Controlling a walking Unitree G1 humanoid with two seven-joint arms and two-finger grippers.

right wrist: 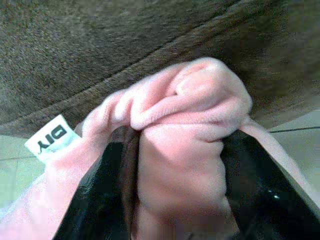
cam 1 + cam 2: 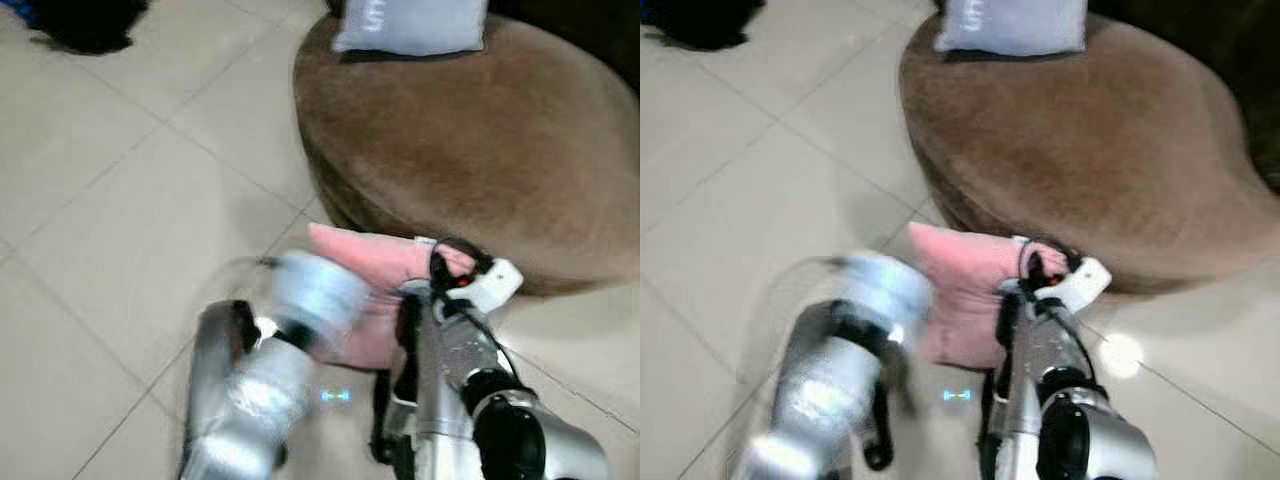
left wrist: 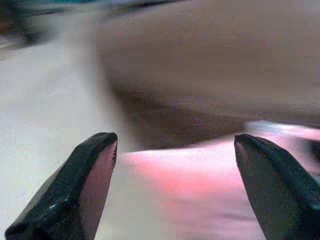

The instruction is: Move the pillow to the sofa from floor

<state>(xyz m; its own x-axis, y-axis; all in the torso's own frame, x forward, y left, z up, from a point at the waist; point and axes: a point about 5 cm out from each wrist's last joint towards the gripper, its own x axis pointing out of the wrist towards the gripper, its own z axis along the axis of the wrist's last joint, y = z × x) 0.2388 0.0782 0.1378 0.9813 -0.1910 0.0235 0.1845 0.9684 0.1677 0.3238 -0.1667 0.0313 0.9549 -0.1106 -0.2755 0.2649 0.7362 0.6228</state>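
I have the right gripper (image 1: 175, 165) pinched tight on a bunched corner of the pink pillow (image 2: 965, 290), which sits low beside the near edge of the brown sofa (image 2: 480, 140), the left gripper (image 3: 175, 185) spread wide and empty, so the lift onto the seat remains.

The pillow (image 2: 375, 275) is pink with a white label (image 1: 51, 138) printed in black. The sofa (image 2: 480, 140) is brown, its far cushion (image 2: 410, 25) pale grey. The floor (image 2: 120, 200) is cream tile.
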